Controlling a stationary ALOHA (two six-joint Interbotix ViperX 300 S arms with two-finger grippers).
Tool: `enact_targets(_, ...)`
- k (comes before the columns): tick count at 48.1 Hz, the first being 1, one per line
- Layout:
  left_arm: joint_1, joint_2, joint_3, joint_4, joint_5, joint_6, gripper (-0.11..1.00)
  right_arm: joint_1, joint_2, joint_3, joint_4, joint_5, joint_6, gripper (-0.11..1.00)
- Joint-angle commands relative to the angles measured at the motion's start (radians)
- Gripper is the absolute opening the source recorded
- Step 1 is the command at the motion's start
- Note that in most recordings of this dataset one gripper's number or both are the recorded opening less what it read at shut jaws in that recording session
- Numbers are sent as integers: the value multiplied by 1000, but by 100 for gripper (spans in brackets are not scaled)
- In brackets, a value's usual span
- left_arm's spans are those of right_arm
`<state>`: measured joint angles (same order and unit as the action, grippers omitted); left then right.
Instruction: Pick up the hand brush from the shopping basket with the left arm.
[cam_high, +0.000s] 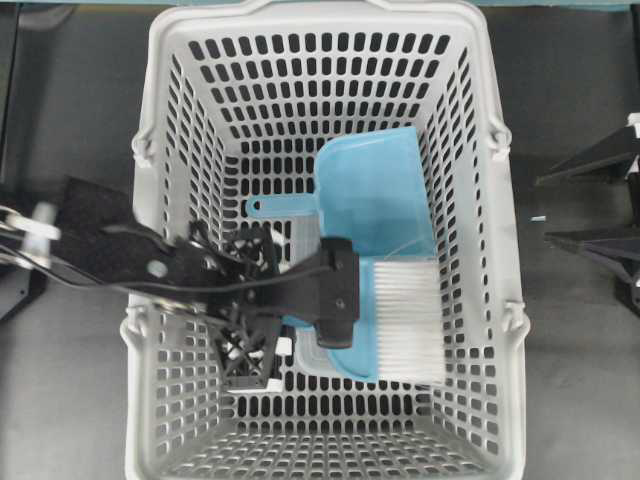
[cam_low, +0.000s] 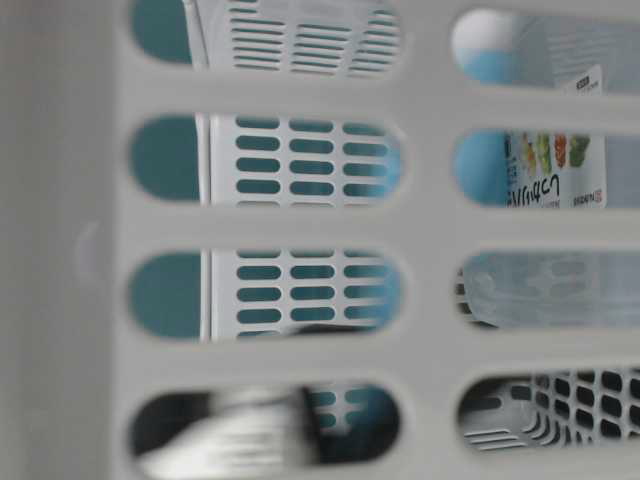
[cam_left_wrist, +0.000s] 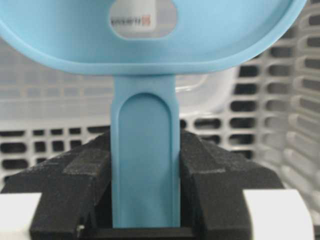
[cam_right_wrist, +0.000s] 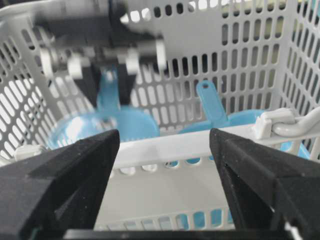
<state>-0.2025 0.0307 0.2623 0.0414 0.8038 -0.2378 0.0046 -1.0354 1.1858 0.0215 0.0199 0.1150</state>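
The light-grey slotted shopping basket (cam_high: 160, 120) fills the overhead view. My left gripper (cam_high: 320, 315) reaches in from the left and is shut on the short handle of the teal-blue hand brush (cam_high: 400, 320), whose white bristles point right. In the left wrist view the handle (cam_left_wrist: 145, 165) is clamped between both black fingers (cam_left_wrist: 75, 180), with the fan-shaped body above. The right wrist view shows the brush (cam_right_wrist: 107, 125) hanging below the blurred left gripper. My right gripper (cam_right_wrist: 165, 180) is open and empty outside the basket wall (cam_right_wrist: 190, 142).
A teal-blue dustpan (cam_high: 375, 195) lies on the basket floor behind the brush, its handle pointing left; it also shows in the right wrist view (cam_right_wrist: 207, 100). The right gripper (cam_high: 545, 208) sits at the right, outside the basket. The table-level view shows the basket wall (cam_low: 300, 225) close up, with blue parts and a printed label visible through its slots.
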Motion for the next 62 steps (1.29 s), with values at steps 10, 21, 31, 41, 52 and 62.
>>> enact_targets(10, 32, -218, -156, 3, 80, 15, 24, 2, 8, -3, 5, -8, 15, 70)
enact_targets(21, 46, -242, -178, 3, 133, 26, 24, 2, 6, 3, 5, -8, 38, 70)
enact_targets(31, 46, -219, -169, 3, 129, 40, 24, 2, 8, 3, 5, -11, 40, 70)
enact_targets(41, 44, -215, -166, 3, 129, 43, 24, 2, 6, 3, 5, -12, 40, 70)
enact_targets(52, 43, -213, -156, 3, 129, 34, 24, 2, 8, 3, 5, -14, 40, 70)
enact_targets(62, 43, -213, -155, 3, 129, 34, 24, 2, 8, 3, 5, -14, 40, 70)
